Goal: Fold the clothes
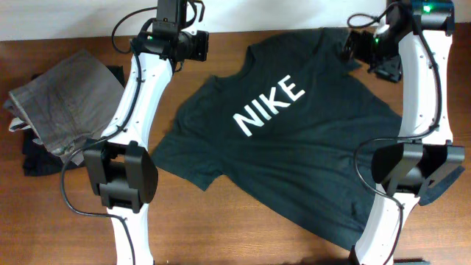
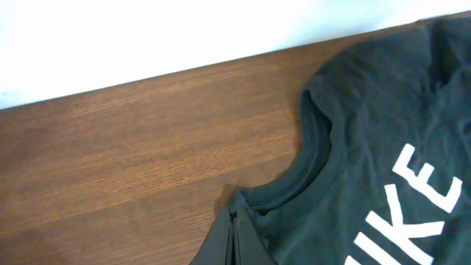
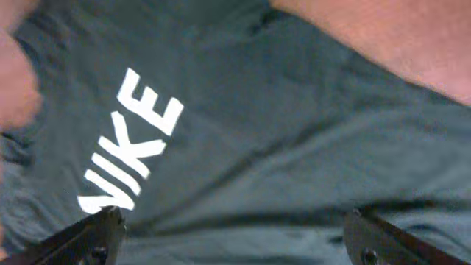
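You read one word only: white block "NIKE" lettering (image 1: 268, 105) on chest of dark T-shirt (image 1: 309, 154), slanting up to right in overhead view. Left wrist view gives you just "IKE", cropped at frame edge. Right wrist view: "IKE" clear, first letter partly cut.

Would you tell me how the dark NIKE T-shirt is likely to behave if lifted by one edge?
The T-shirt will probably be floppy: it lies flat on the table with soft wrinkles. It looks thin, so likely light, sagging from any pinch point. Pushed across the wood, it would probably bunch rather than slide whole.
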Controlling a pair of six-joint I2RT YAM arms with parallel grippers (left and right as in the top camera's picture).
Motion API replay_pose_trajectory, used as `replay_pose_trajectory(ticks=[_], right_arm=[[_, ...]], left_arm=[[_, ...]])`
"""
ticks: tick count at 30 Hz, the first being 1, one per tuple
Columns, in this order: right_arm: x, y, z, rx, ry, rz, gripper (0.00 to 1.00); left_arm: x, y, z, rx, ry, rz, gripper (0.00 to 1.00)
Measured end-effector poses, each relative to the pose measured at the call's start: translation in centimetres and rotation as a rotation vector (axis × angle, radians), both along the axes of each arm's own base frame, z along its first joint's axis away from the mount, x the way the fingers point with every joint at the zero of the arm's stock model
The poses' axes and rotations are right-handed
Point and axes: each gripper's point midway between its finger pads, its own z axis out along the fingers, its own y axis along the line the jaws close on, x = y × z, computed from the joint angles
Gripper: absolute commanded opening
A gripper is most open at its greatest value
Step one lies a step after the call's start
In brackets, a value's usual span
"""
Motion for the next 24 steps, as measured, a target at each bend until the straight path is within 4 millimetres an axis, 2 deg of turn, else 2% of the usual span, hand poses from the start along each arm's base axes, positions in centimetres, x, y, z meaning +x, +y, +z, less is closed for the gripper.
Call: replay_pose_trajectory(ticks=[5,8,10,13,17,19,21,24], right_arm=[[-2.0,-0.2,0.0,-0.014,0.071,0.0,0.99],[-2.7,-0.2,1.2,-0.02,0.055,-0.001,0.99],[-3.2,-0.1,3.1,-0.029,0.01,-0.002,0.99],[-4.6,0.0,6.9,-0.041,-0.085,-0.004,0.99],[-7.7,0.3,12.6,-0.06,-0.233,-0.007,0.99],[-9.7,0.4,14.3,-0.072,-0.273,-0.011,0.99],[-11.7,0.5,14.9,-0.081,-0.277,-0.018,0.99],[-14.1,0.2,13.6,-0.098,-0.222,-0.041,0.99]], left_arm=[[0.0,-0.5,2.2,-0.022,-0.026,-0.021,0.0],[0.0,-0.6,4.3,-0.032,-0.054,-0.029,0.0],[0.0,-0.7,5.5,-0.041,-0.072,-0.035,0.0],[-0.2,-1.1,6.7,-0.06,-0.086,-0.052,0.0],[-0.4,-1.8,7.2,-0.083,-0.093,-0.083,0.0],[-0.5,-2.3,7.2,-0.089,-0.091,-0.095,0.0],[-0.6,-2.8,7.3,-0.093,-0.093,-0.106,0.0],[-1.0,-3.6,7.3,-0.1,-0.09,-0.125,0.0]])
